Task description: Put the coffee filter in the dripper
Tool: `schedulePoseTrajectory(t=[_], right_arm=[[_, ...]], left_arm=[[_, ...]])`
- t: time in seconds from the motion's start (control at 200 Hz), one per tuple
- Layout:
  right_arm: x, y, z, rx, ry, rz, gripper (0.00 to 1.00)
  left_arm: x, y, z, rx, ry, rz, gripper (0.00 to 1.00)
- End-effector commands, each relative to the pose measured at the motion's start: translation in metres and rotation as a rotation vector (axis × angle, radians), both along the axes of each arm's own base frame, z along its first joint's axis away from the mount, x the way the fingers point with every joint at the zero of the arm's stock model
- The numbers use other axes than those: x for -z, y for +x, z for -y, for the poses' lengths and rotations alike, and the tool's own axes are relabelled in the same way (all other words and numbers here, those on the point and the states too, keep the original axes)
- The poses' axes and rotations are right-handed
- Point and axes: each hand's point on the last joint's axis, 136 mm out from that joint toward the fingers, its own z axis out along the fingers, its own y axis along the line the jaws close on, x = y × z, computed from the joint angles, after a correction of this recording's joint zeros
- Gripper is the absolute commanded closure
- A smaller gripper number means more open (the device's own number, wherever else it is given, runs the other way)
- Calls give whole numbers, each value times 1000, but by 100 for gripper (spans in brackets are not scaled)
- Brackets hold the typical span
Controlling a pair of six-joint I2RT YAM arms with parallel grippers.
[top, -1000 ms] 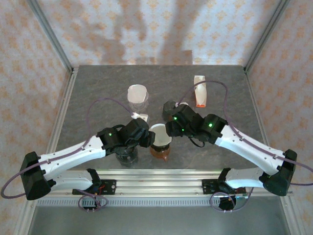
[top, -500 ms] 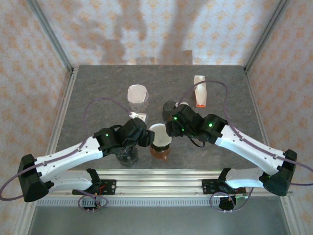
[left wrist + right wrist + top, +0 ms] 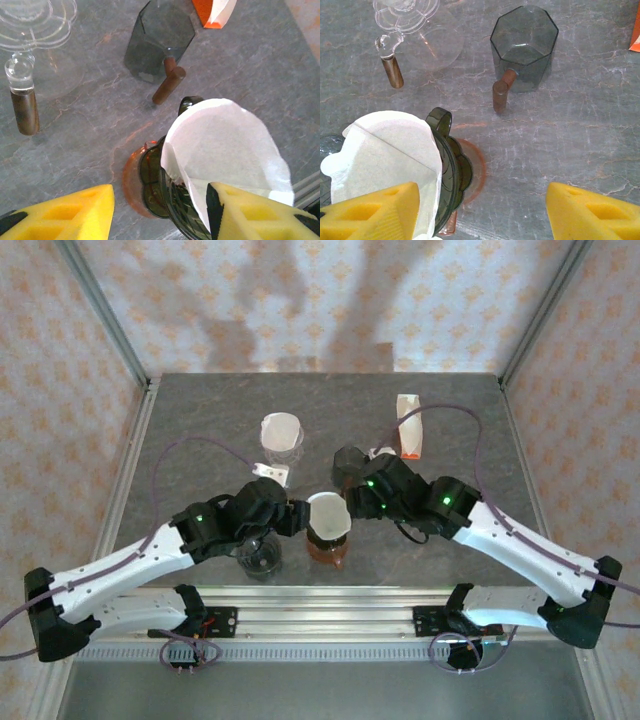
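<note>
just then the filter (image 3: 327,512) stood in the mouth of the dripper (image 3: 327,548), near the front middle of the table (image 3: 200,410), with most of its white cone above the dark glass rim. from the left wrist the filter (image 3: 225,145) leaned to the right of that view, and the dripper (image 3: 152,175) sat on an orange-brown glass pot.

the left gripper (image 3: 293,517) hung just beside the filter on its left, jaws spread apart. one yellow pad (image 3: 250,215) lay against the filter's lower edge and the other pad (image 3: 60,215) stood well clear, so nothing was pinched.

the right gripper (image 3: 350,502) hovered just beside the filter on the other side, jaws also spread wide and holding nothing. in its wrist view one pad (image 3: 375,215) overlapped the lower edge of the filter (image 3: 380,155), though whether it touched could not be told. the other pad (image 3: 600,215) was over bare table.

behind the dripper (image 3: 451,170) stood a dark octagonal cup (image 3: 524,45) with a brown handle. to the cup's left was a clear carafe (image 3: 415,30) with a wooden handle. a filter pack (image 3: 408,427) with an orange end sat farther back on the right.
</note>
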Motion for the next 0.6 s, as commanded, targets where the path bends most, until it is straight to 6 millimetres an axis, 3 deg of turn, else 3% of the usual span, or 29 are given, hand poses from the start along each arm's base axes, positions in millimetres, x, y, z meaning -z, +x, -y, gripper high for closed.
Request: schedulePoseTrajectory(t=[0.0,0.21,0.41,0.596], right_arm=[[-6,-3,15,39,-15,21,32],[7,-15,29,46,-9,1,32],[48,-42,26,-27,95,-73,37],[88,-66,15,-83,230,-151,37]], left_arm=[[-16,1,-14,-47,-6,33,48],[-8,-7,-41,-116,-7,44,43],[17,-20,-76,-214,-15,41,24],[38,-30,-106,-315,-46,50,15]])
